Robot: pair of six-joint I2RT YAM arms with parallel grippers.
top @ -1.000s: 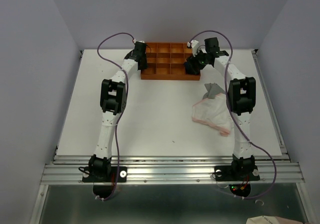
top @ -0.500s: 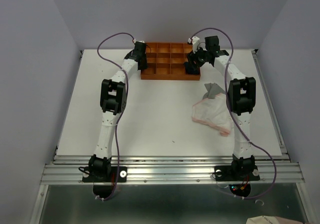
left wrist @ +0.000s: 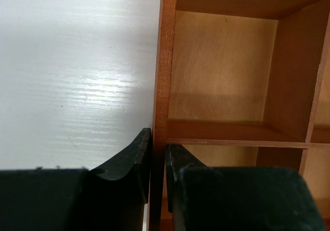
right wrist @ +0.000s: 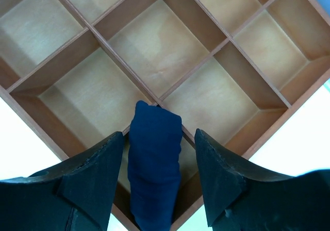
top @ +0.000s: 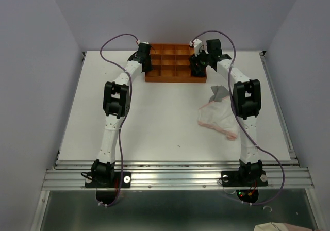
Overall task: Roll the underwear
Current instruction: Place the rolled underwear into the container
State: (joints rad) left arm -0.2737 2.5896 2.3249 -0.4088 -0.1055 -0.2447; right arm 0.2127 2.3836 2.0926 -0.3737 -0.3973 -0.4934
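Currently | navy roll [right wrist: 154, 164] sits in an edge compartment of the tray [right wrist: 103, 46], long axis in line with your right claw [right wrist: 157, 138] | right claw spread, straddling it without contact | left claw [left wrist: 158, 141] pinching the tray's left wall | pink garment [top: 216, 116] on bench, nearer your right arm.

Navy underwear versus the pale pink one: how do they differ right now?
The navy underwear is rolled into a tight bundle; the pink underwear lies loose and spread out. The navy underwear sits in a compartment of the wooden tray; the pink underwear rests on the table. The navy underwear is dark, the pink underwear pale and thin-looking. Both are soft cloth.
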